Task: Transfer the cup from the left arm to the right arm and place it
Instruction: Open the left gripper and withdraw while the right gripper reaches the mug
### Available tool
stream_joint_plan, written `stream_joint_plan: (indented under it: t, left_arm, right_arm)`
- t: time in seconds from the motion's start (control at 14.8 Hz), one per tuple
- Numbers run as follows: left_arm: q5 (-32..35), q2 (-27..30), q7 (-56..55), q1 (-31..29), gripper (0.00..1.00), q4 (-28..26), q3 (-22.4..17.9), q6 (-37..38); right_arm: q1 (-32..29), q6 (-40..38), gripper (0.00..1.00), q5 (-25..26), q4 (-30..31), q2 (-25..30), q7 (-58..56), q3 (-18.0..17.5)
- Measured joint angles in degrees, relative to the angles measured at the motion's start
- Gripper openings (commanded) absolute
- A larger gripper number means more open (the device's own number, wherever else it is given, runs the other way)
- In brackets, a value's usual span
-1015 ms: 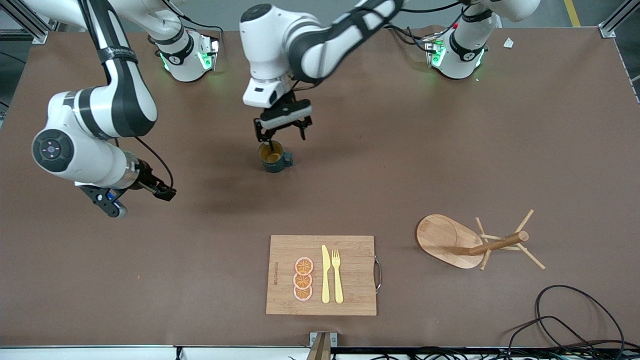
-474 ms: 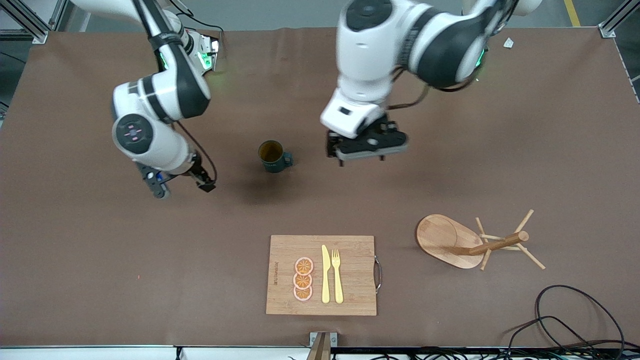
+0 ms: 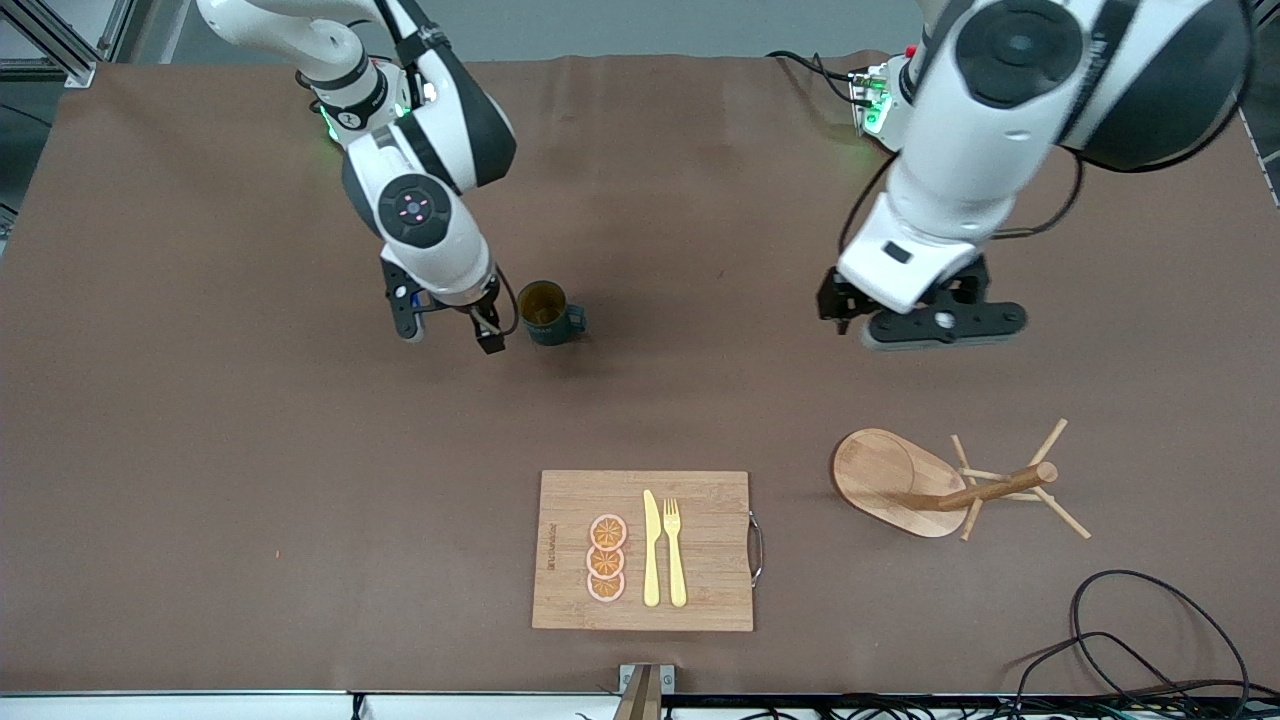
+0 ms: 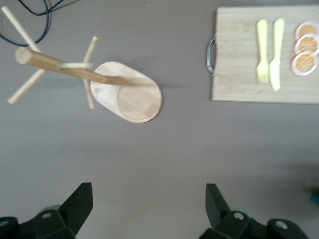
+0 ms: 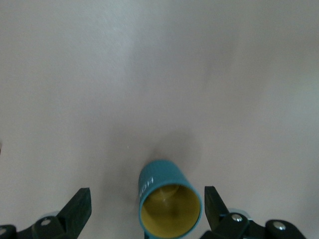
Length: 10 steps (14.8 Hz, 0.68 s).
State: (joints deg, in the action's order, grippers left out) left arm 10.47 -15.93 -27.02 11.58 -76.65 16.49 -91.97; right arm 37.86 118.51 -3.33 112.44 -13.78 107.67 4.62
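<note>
The cup (image 3: 548, 312) stands upright on the brown table (image 3: 200, 480), its handle pointing toward the left arm's end, and nobody holds it. Taking the cup as the mark: the right gripper (image 3: 447, 326) hangs just beside it, toward the right arm's end of the table, fingers spread wide with nothing between them. In the right wrist view the cup (image 5: 169, 204) sits between and just ahead of the two dark fingertips (image 5: 79, 206), yellow-brown inside showing. The left gripper (image 3: 925, 320) is well apart from the cup, over bare table toward the left arm's end, jaws also released and empty; its wrist camera looks down on the wooden peg rack (image 4: 99, 82) and the cutting board (image 4: 264, 55).

To my eye the step in hand is the right arm's pick-up. The next move calls for sliding those open fingers either side of the smooth wall and squeezing without tipping it.
</note>
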Motion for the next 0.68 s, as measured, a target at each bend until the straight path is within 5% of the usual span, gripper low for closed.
stream_joint_plan:
  t: [0.34, 0.54, 0.68]
  left_arm:
    - [-3.70, 1.59, 10.93, -4.40, 1.00, -0.02, -2.57, 2.83]
    - [-10.32, 4.06, 21.22, -0.37, 1.00, -0.80, -15.75, 4.60]
    - [-11.79, 5.85, 25.90, -0.35, 1.00, -2.31, -20.77, 5.13]
  right_arm:
    - [3.55, 3.49, 0.99, 0.00, 0.70, -2.66, 8.52, 0.01]
    - [4.25, 3.93, 0.92, -1.01, 2.74, -3.29, 8.90, 0.03]
    - [4.90, 4.28, 0.90, -1.29, 4.56, -3.33, 9.18, 0.02]
